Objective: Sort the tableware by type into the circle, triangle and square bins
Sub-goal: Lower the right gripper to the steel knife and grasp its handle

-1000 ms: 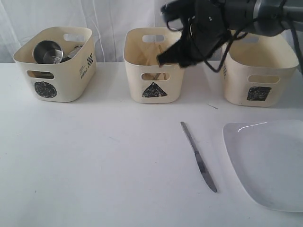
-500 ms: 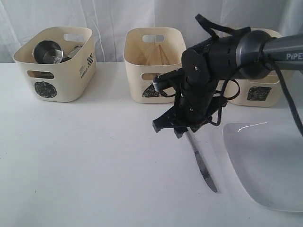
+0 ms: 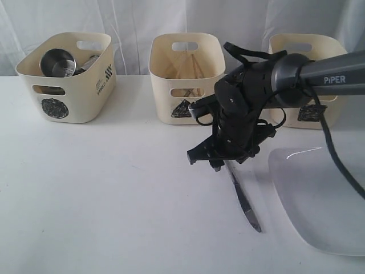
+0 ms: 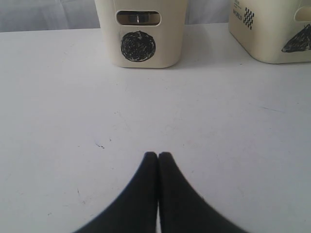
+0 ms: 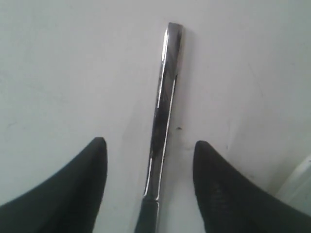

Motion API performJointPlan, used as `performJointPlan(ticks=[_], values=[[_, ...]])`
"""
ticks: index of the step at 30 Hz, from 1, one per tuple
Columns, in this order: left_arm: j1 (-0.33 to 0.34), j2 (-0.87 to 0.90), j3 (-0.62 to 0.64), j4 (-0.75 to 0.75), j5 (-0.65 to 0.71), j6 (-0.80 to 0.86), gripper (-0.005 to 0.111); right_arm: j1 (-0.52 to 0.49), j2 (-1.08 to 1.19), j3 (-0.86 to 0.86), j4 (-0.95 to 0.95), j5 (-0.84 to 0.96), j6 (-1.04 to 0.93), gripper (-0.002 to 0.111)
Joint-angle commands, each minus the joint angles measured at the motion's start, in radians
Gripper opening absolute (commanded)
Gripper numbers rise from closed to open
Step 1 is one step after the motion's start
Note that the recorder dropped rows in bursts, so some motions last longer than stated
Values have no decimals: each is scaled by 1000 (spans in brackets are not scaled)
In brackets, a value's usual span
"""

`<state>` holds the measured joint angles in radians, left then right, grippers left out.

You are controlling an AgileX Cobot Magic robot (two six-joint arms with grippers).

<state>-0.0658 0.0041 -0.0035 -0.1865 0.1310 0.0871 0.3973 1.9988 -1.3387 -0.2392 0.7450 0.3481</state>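
Three cream plastic tubs stood in a row on the white table [image 3: 114,200]. The circle bin [image 3: 80,100] held a round steel cup [image 3: 57,61] and a second steel vessel beside it. The triangle bin [image 3: 165,85] held thin wooden chopsticks [image 3: 185,69], though I could not count them. The square bin [image 3: 285,45] hid its inside from me. One slim, shiny metal knife [image 5: 163,111] lay flat near one glossy squarish white plate [image 3: 325,194]. My right gripper [image 5: 149,141] was spread wide on either side of the knife's handle, clear of it. My left gripper [image 4: 158,155] was pressed closed, holding nothing.

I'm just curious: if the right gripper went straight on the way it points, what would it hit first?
Probably the knife, lying between the right gripper's open jaws; how far off is unclear.
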Motion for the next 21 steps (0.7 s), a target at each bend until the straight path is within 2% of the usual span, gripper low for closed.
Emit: performJointPlan(ticks=[1,8,21], values=[[-4,-4,4,-5,-4,0,0,-22,1,5,15,-36,24,51],[-4,-4,4,-5,-4,0,0,-57,15,5,32,-44,51,51],[-4,-4,4,-5,-4,0,0,-59,87,3,111,-52,10,51]])
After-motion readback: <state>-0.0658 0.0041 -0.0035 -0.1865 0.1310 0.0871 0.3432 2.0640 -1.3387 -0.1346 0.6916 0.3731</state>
